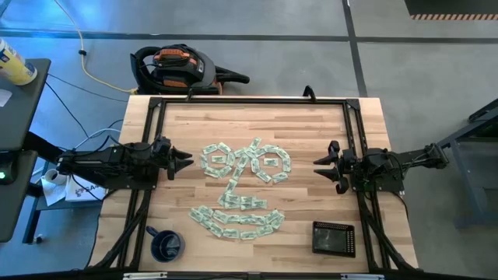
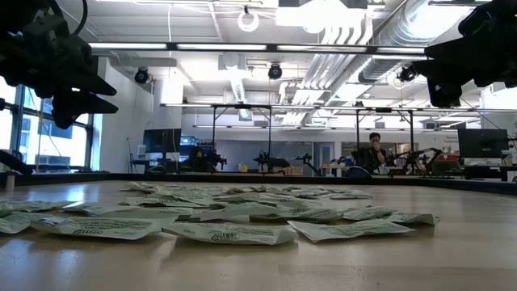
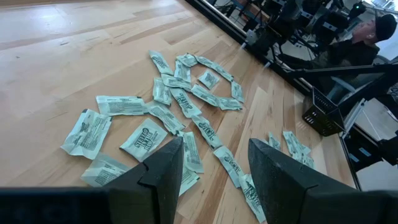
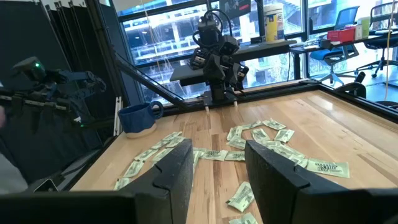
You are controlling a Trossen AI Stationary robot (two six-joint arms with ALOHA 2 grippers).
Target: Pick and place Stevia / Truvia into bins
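sachets (image 1: pixel 243 187): dozens, uncountable; one black tray (image 1: pixel 334 238), one mug (image 1: pixel 165 244).

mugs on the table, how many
1: a dark blue mug stands at the table's near-left corner, left of the sachets. The black tray sits at the near-right corner.

Pale green sachets (image 1: pixel 243 189) lying flat mid-table, forming face pattern: two eye rings, nose strip, curved mouth. Black square tray (image 1: pixel 334 238) sitting apart near table's corner, holding no sachets.
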